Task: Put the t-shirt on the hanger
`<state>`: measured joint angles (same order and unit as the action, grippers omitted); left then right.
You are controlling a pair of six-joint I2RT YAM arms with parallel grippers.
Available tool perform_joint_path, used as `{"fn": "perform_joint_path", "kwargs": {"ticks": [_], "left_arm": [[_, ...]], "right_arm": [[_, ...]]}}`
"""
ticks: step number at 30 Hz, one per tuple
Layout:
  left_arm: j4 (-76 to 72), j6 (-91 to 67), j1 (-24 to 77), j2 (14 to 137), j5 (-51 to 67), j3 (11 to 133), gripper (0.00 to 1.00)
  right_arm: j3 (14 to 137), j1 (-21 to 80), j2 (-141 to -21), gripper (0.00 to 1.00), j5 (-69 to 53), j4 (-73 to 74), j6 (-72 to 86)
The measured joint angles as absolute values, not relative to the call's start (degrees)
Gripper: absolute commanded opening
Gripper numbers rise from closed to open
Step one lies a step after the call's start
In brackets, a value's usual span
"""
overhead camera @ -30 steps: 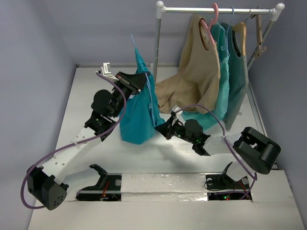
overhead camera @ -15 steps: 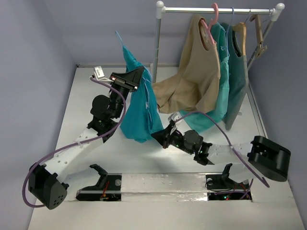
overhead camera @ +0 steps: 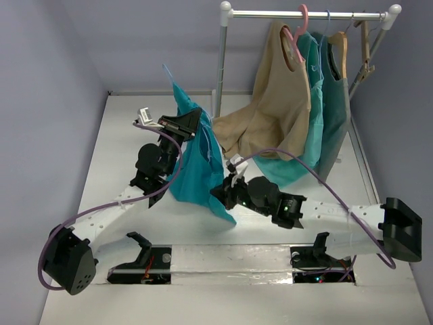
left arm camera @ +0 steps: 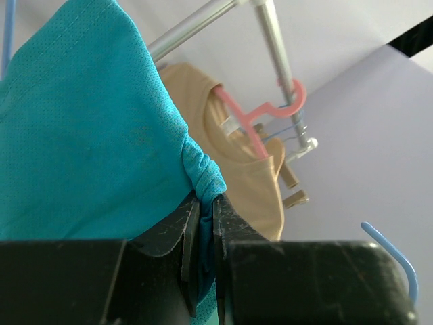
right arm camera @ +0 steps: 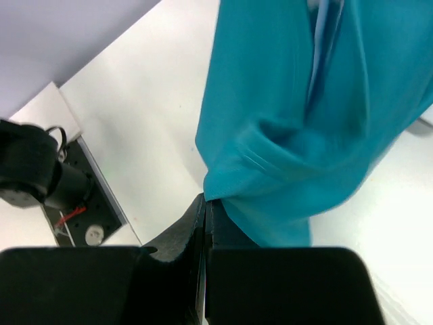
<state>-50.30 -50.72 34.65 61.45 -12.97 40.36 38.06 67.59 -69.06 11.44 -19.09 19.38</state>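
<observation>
- T-shirt (overhead camera: pixel 196 159): teal-blue, held up off the table (overhead camera: pixel 122 156) at left-centre, hanging in loose folds between the two arms; lower corner drawn out toward the right arm. Seen close up in both wrist views (left arm camera: pixel 81 135) (right arm camera: pixel 284 122).
- Hanger (overhead camera: pixel 170 80): thin, light blue; slim stem and hook sticking up and to the left above the top of the t-shirt. Rest of the wire mostly hidden inside the cloth, apart from a pale blue strip in the right wrist view (right arm camera: pixel 325 40). Hook end also visible in the left wrist view (left arm camera: pixel 391 245).
- Left gripper (overhead camera: pixel 191 122): raised, at the top of the t-shirt; fingers pinched together on a bunched fold of teal cloth (left arm camera: pixel 205 220). Cannot tell whether the hanger wire is also caught in the pinch.
- Right gripper (overhead camera: pixel 222 194): lower than the left one, well above the table, at the t-shirt's lower right; fingers pressed together on the hem edge (right arm camera: pixel 204 206).
- Garment rack (overhead camera: pixel 304 13): metal rail on white end fittings, at the back right.
- Beige shirt (overhead camera: pixel 277 101): on the rail, on a thick pink hanger (overhead camera: pixel 298 30), its lower left edge right beside the t-shirt in view.
- Greener teal tops (overhead camera: pixel 318 88): on the rail, just right of the beige shirt.
- Wooden hanger (overhead camera: pixel 338 42): on the rail, at the right end.
</observation>
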Motion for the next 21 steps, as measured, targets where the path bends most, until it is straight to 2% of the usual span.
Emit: {"fn": "perform_joint_path", "kwargs": {"ticks": [1,3,4,6,9,15,19,21], "left_arm": [[-50.0,-51.3,34.6,61.5,-12.8,39.7,0.0],[-49.4,-52.6,34.0,61.4,-12.0,38.5,0.0],[-49.4,-53.2,33.8,61.4,-11.3,37.8,0.0],[-48.9,-54.6,33.1,61.3,-9.8,36.3,0.0],[-48.5,-56.5,31.7,61.0,-7.6,34.2,0.0],[-47.7,-58.3,30.2,59.6,-5.0,33.1,0.0],[-47.7,-59.2,29.8,58.4,-3.5,33.1,0.0],[-47.8,-59.6,29.6,58.2,-2.9,33.1,0.0]], "right_arm": [[40.2,67.6,-69.5,0.03,11.7,-16.8,19.4],[44.1,67.6,-70.8,0.16,12.5,-13.3,19.6],[45.8,67.6,-71.7,0.37,13.2,-11.4,19.8],[47.5,67.8,-72.9,0.56,14.1,-8.9,20.0],[47.0,68.0,-72.5,0.65,14.8,-5.2,20.1],[45.6,68.0,-69.2,0.67,16.4,0.1,20.1],[42.5,68.0,-65.9,0.53,19.0,0.7,20.5],[40.6,68.0,-64.3,0.52,20.1,0.8,20.4]]}}
